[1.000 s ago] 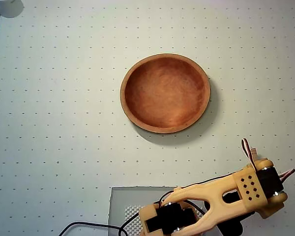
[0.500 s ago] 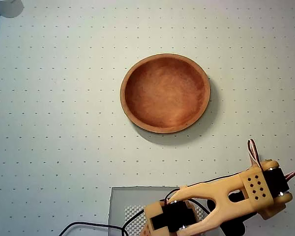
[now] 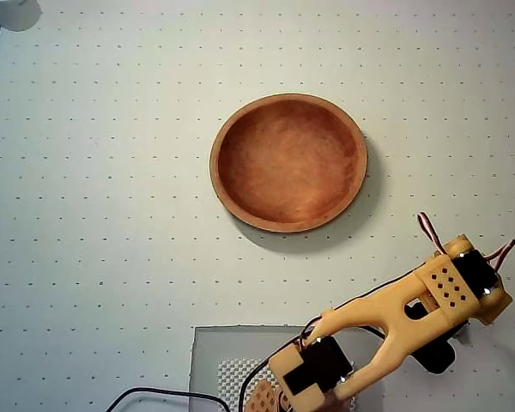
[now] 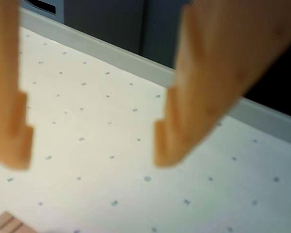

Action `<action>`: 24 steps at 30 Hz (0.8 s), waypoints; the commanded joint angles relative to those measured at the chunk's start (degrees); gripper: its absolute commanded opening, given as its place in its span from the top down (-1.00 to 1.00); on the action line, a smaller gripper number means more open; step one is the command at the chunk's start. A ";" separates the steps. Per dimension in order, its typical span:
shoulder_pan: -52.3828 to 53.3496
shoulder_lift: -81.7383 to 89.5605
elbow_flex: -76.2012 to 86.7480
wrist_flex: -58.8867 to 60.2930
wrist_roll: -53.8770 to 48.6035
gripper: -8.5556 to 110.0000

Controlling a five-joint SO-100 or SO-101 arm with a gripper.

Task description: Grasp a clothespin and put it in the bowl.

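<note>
The reddish-brown wooden bowl (image 3: 213, 163) sits empty at the middle of the dotted mat in the overhead view. My orange arm (image 3: 412, 313) reaches to the lower right of it, and the wrist covers the gripper from above. In the wrist view my gripper (image 4: 92, 158) is open, its two orange fingers (image 4: 177, 131) spread wide above the mat with nothing between them. A pale wooden end of the clothespin (image 4: 7, 223) shows at the bottom left corner of the wrist view, below the left finger. The overhead view does not show the clothespin.
A grey base plate (image 3: 215, 343) with a black cable (image 3: 154, 396) lies at the bottom edge of the overhead view. A white object (image 3: 9, 13) sits in the top left corner. The mat's far edge meets a grey rail (image 4: 136, 60) in the wrist view.
The arm's wrist has swung up and to the right in the overhead view, ending a little nearer the bowl. The bowl has not moved.
</note>
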 commanded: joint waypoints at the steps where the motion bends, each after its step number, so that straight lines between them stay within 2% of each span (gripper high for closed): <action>1: -0.88 -1.93 -3.52 -4.13 -0.44 0.58; 15: 0.88 -12.57 -11.34 -4.83 -1.49 0.57; 24: 2.72 -14.24 -10.99 -4.83 -26.63 0.57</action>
